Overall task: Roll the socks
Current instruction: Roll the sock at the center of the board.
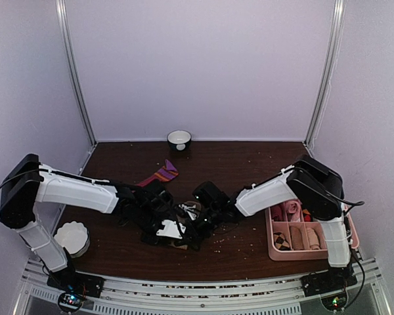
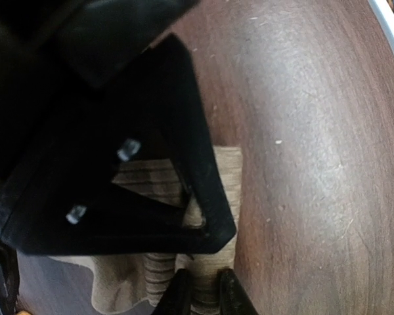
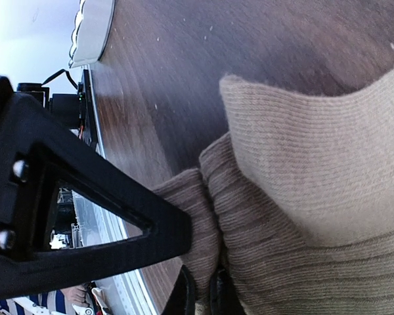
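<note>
1. The tan sock (image 3: 302,184) lies on the desk (image 1: 249,164) near the front middle, mostly hidden in the overhead view by both arms, which meet above it. The red sock (image 1: 159,174) with the striped cuff lies flat further back, apart from either arm.
2. The right fingers (image 3: 174,235) are pressed together on a bunched fold at the tan sock's ribbed end, pinning it close to the desk.
3. The left fingers (image 2: 203,177) are down over the same sock, with ribbed cloth showing under and beside them. They look narrow, but I cannot tell whether they have a hold on the fabric.
4. Step in hand, as I judge it: starting the roll on the tan sock. One end is gathered and the rest is still flat.
5. The next move calls for a firm pinch on the gathered end, then turning it over along the sock's length while the other side holds the cloth steady.
6. Risk: with the two arms this crowded, a loose pinch could let the fold spring open.
</note>
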`<state>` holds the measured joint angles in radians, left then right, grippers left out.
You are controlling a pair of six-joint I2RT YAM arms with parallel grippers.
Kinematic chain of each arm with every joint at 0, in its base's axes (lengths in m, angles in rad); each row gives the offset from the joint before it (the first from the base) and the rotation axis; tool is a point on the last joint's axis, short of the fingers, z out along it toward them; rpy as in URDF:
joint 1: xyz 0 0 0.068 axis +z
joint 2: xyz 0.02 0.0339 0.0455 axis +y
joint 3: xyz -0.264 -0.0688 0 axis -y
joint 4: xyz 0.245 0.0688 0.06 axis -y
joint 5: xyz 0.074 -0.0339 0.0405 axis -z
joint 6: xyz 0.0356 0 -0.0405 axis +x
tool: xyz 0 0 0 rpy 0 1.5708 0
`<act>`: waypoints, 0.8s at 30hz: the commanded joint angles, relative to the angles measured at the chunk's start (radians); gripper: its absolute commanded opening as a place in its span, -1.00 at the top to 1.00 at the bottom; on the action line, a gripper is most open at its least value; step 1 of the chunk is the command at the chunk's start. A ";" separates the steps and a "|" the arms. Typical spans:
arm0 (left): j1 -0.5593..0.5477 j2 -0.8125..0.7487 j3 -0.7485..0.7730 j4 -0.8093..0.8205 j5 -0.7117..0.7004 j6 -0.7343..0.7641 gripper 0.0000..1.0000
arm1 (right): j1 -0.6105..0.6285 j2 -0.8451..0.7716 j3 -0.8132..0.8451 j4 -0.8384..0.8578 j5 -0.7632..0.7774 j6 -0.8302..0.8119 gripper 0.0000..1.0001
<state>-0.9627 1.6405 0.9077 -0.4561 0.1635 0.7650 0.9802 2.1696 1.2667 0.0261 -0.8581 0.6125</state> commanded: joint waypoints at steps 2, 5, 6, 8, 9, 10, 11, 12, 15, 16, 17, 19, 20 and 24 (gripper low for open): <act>-0.021 0.079 0.058 0.018 0.036 -0.020 0.79 | -0.005 0.009 -0.131 -0.145 0.114 0.037 1.00; -0.021 0.105 0.067 0.005 0.042 -0.031 0.84 | -0.016 -0.019 -0.179 -0.099 0.138 0.065 1.00; -0.022 0.108 0.073 0.001 0.046 -0.035 0.84 | -0.019 -0.026 -0.192 -0.088 0.142 0.071 1.00; -0.022 0.119 0.091 -0.007 0.055 -0.043 0.84 | -0.023 -0.036 -0.208 -0.086 0.163 0.070 1.00; -0.022 0.129 0.107 -0.018 0.060 -0.047 0.85 | -0.025 -0.045 -0.216 -0.088 0.172 0.068 1.00; -0.022 0.142 0.127 -0.028 0.065 -0.054 0.88 | -0.026 -0.054 -0.228 -0.082 0.183 0.069 0.99; -0.022 0.155 0.150 -0.037 0.072 -0.062 0.94 | -0.028 -0.064 -0.243 -0.074 0.192 0.072 0.96; -0.022 0.170 0.171 -0.046 0.082 -0.068 1.00 | -0.031 -0.074 -0.266 -0.064 0.203 0.077 0.89; -0.021 0.213 0.224 -0.075 0.123 -0.100 1.00 | -0.033 -0.122 -0.315 -0.042 0.277 0.054 0.39; -0.019 0.228 0.235 -0.088 0.151 -0.111 1.00 | -0.036 -0.145 -0.330 -0.036 0.303 0.046 0.24; -0.017 0.234 0.235 -0.095 0.164 -0.124 1.00 | -0.039 -0.159 -0.341 -0.033 0.329 0.042 0.07; -0.009 0.247 0.230 -0.092 0.184 -0.147 1.00 | -0.045 -0.189 -0.359 -0.025 0.369 0.034 -0.37; -0.001 0.256 0.234 -0.100 0.196 -0.152 1.00 | -0.050 -0.204 -0.367 -0.024 0.393 0.032 -0.45; 0.049 0.310 0.280 -0.163 0.238 -0.162 1.00 | -0.076 -0.267 -0.410 -0.028 0.468 0.030 -0.99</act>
<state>-0.9543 1.8362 1.1641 -0.5655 0.4122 0.7258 0.9211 1.8790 0.9314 0.1528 -0.7063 0.6506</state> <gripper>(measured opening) 0.006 0.928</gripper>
